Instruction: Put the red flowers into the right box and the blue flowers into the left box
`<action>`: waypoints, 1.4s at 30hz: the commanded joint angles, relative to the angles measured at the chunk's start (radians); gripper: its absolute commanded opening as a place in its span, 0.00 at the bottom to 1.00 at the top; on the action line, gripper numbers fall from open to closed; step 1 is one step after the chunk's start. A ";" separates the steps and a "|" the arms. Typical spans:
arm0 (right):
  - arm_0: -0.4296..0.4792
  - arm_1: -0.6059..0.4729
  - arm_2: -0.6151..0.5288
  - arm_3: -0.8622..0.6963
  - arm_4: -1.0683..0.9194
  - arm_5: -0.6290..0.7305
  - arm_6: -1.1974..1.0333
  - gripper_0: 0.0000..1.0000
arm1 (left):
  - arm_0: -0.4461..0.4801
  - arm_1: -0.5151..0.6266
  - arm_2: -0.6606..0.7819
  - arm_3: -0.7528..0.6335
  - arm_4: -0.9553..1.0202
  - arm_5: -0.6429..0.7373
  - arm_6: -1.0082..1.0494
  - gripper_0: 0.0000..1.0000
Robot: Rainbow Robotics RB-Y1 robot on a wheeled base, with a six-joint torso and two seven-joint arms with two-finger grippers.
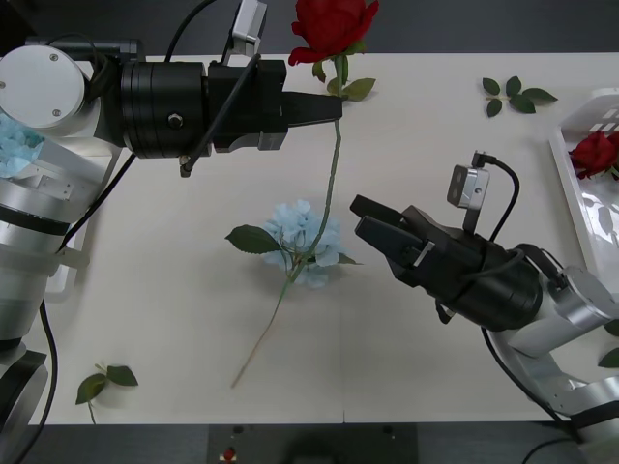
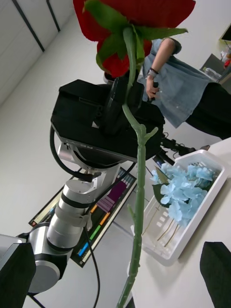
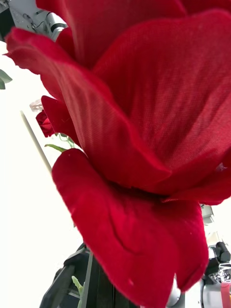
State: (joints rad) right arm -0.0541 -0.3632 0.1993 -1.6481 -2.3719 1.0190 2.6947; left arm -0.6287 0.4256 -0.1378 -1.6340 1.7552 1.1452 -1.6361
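Observation:
My left gripper (image 1: 334, 108) is shut on the stem of a red flower (image 1: 329, 24), just below the bloom, holding it above the table's middle. Up close, that bloom (image 3: 144, 144) is deep red. Its green stem (image 2: 137, 192) runs down just in front of the black fingers (image 2: 216, 269) of my open right gripper (image 1: 363, 215), which sits just right of the stem. One blue flower (image 1: 305, 242) lies on the table under the stem's lower end. The right box (image 1: 580, 208) holds a red flower (image 1: 595, 153). Several blue flowers (image 2: 185, 190) lie in the left box (image 2: 211, 190).
Loose green leaf sprigs lie at the far right (image 1: 513, 95) and near the front left edge (image 1: 102, 382). The left box sits at the table's left edge, partly hidden behind my left arm (image 1: 58, 184).

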 commanded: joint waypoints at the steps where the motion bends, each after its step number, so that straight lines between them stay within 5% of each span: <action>1: -0.044 0.016 0.026 -0.029 0.031 -0.043 0.011 1.00 | -0.039 0.007 0.004 -0.033 0.009 -0.009 -0.056 0.00; 15: -0.131 0.041 0.127 -0.029 0.028 -0.192 0.011 0.99 | -0.039 0.007 0.004 -0.033 0.009 -0.009 -0.056 0.00; 18: -0.131 0.046 0.126 -0.027 0.028 -0.201 0.011 0.85 | -0.039 0.007 0.004 -0.033 0.009 -0.009 -0.056 0.00; 20: -0.131 0.043 0.126 -0.027 0.028 -0.204 0.011 0.66 | -0.039 0.007 0.004 -0.033 0.009 -0.009 -0.056 0.00; 25: -0.128 0.030 0.126 -0.029 0.028 -0.204 0.011 0.36 | -0.039 0.007 0.004 -0.033 0.009 -0.009 -0.056 0.00; 35: -0.122 0.015 0.127 -0.027 0.028 -0.206 0.011 0.00 | -0.039 0.007 0.004 -0.033 0.009 -0.009 -0.056 0.00; 40: -0.122 0.015 0.124 -0.027 0.026 -0.206 0.011 0.00 | -0.039 0.007 0.004 -0.033 0.009 -0.009 -0.056 0.00; 41: -0.122 0.015 0.124 -0.027 0.026 -0.206 0.011 0.00 | -0.039 0.007 0.004 -0.033 0.009 -0.009 -0.056 0.08; 42: -0.122 0.013 0.124 -0.029 0.026 -0.206 0.011 0.00 | -0.039 0.007 0.004 -0.033 0.009 -0.009 -0.056 0.51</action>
State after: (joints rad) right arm -0.1765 -0.3451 0.3286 -1.6479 -2.3416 0.8104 2.6947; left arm -0.6287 0.4256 -0.1378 -1.6340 1.7552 1.1452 -1.6361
